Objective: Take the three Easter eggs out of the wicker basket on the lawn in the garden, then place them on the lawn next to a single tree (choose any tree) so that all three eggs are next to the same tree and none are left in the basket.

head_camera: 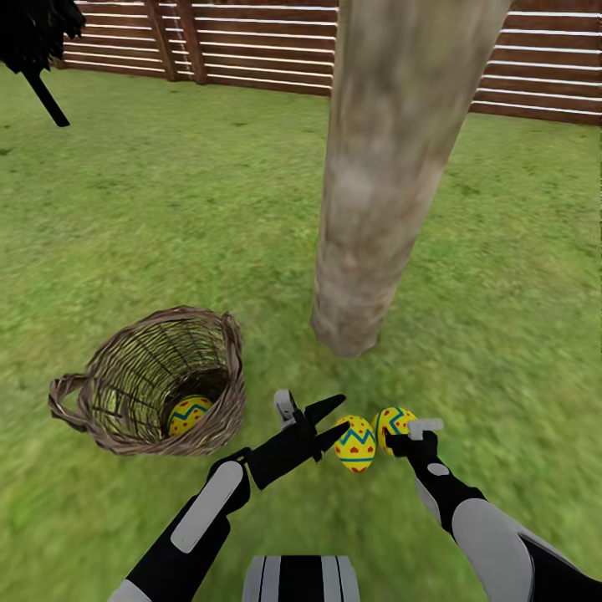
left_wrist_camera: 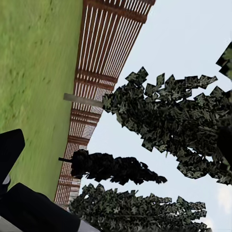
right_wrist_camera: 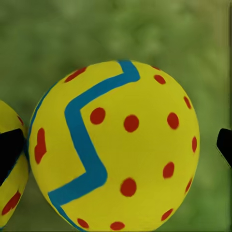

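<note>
The thick pale tree [head_camera: 376, 192] trunk rises from the lawn [head_camera: 167, 217] in the middle of the head view. Two Easter eggs lie on the grass just in front of its base: one [head_camera: 355, 444] with hearts, one [head_camera: 395, 425] with dots. My left gripper [head_camera: 330, 420] stands open and empty, its tips beside the heart egg. Around the dotted egg [right_wrist_camera: 121, 145] my right gripper [head_camera: 408, 435] is open; its fingertips [right_wrist_camera: 224, 145] stand apart from the shell. A third egg [head_camera: 189, 414] lies inside the wicker basket [head_camera: 125, 418], to the tree's left.
A brown slatted fence [head_camera: 251, 42] closes off the far side of the lawn. A black-leaved tree [head_camera: 38, 33] stands at the far left. Open grass spreads right of the trunk and between basket and fence. In the left wrist view are fence [left_wrist_camera: 101, 58], sky and dark foliage [left_wrist_camera: 169, 121].
</note>
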### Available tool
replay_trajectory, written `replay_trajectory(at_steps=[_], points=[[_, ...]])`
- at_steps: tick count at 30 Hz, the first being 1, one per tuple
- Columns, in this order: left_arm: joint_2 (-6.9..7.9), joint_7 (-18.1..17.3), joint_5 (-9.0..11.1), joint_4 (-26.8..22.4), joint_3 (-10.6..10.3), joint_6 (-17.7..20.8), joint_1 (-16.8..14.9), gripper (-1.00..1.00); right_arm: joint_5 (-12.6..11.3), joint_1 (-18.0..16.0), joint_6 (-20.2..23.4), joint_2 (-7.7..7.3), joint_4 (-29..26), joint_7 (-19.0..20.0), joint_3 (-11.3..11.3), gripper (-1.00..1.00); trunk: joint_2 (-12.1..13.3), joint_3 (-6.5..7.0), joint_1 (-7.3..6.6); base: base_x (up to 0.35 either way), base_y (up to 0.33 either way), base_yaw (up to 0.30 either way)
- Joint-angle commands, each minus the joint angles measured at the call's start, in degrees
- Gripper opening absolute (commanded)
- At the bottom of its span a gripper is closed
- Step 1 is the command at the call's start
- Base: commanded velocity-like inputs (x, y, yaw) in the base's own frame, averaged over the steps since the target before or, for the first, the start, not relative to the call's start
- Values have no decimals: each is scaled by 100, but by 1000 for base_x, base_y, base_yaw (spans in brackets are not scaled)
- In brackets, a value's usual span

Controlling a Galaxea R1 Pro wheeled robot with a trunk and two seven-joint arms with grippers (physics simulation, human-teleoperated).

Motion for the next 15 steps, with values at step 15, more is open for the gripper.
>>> replay_trajectory(at_steps=[15], points=[[72,32,61,-25,44,163,-89,100,7,-4,902,-23,-561,47,-69,100,19,330,-39,-56,0,0]])
